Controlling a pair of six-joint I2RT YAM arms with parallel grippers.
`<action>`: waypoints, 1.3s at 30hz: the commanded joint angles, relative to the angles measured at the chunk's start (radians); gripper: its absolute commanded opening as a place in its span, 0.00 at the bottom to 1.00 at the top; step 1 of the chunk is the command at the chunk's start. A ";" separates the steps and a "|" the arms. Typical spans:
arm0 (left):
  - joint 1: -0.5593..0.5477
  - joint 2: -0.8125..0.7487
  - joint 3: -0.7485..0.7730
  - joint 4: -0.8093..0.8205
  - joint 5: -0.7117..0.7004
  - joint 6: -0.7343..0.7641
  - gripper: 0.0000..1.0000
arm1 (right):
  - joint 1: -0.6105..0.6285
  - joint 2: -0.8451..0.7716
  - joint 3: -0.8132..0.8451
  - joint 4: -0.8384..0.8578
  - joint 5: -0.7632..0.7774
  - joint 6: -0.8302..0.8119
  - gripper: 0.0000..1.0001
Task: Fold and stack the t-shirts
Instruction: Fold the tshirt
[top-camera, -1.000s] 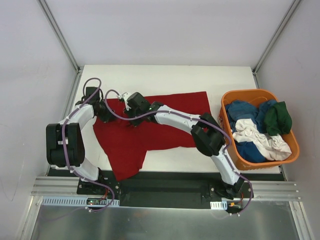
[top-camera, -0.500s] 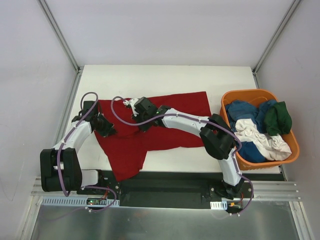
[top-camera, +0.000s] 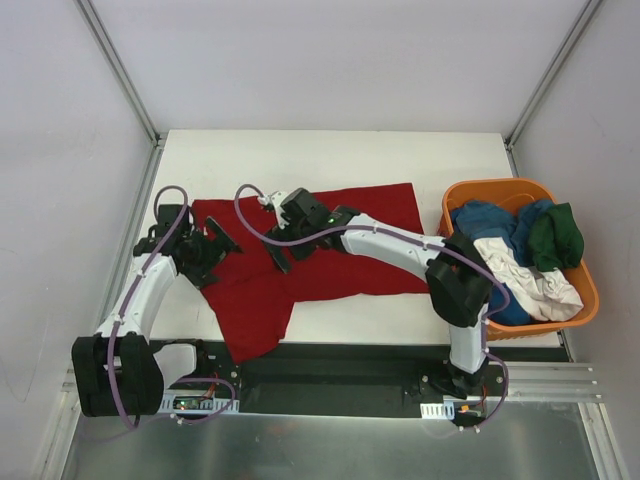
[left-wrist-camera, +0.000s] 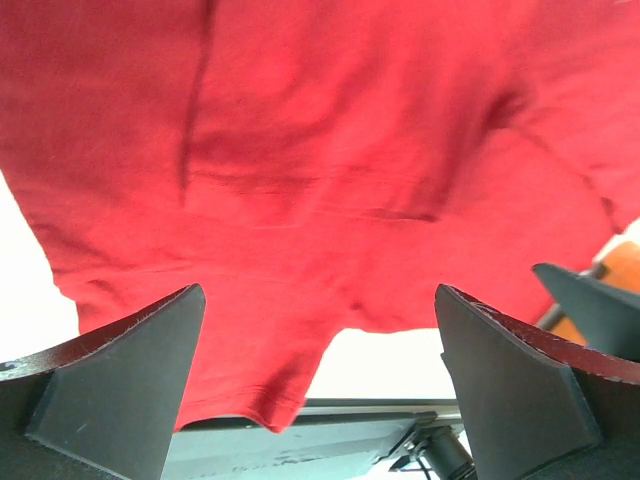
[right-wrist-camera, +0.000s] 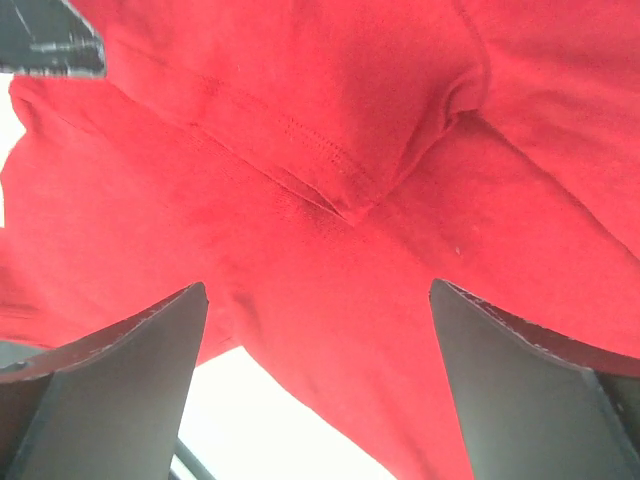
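A dark red t-shirt lies spread on the white table, and one corner of it hangs over the near edge. My left gripper hovers over the shirt's left part, open, with red cloth below it and nothing between the fingers. My right gripper is just to its right over the shirt's middle, also open and empty, looking down on a folded seam. Blue, dark green and white t-shirts sit heaped in the basket.
An orange plastic basket stands at the table's right edge. Bare white table runs behind the red shirt. Metal frame posts rise at the back corners, and a rail runs along the near edge.
Both grippers went from shut to open and let go of the red shirt, which now lies flatter at its left end. The left arm drew back toward the near left; the right wrist shifted slightly right.
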 joint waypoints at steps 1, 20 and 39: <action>0.010 0.018 0.122 -0.014 -0.001 0.021 0.99 | -0.076 -0.121 -0.035 0.006 -0.033 0.083 0.97; -0.042 0.684 0.505 0.069 -0.053 0.051 0.99 | -0.450 0.047 -0.068 -0.040 -0.099 0.126 0.97; 0.051 1.086 0.961 0.041 -0.036 0.072 0.99 | -0.519 0.296 0.242 -0.097 -0.237 0.043 0.97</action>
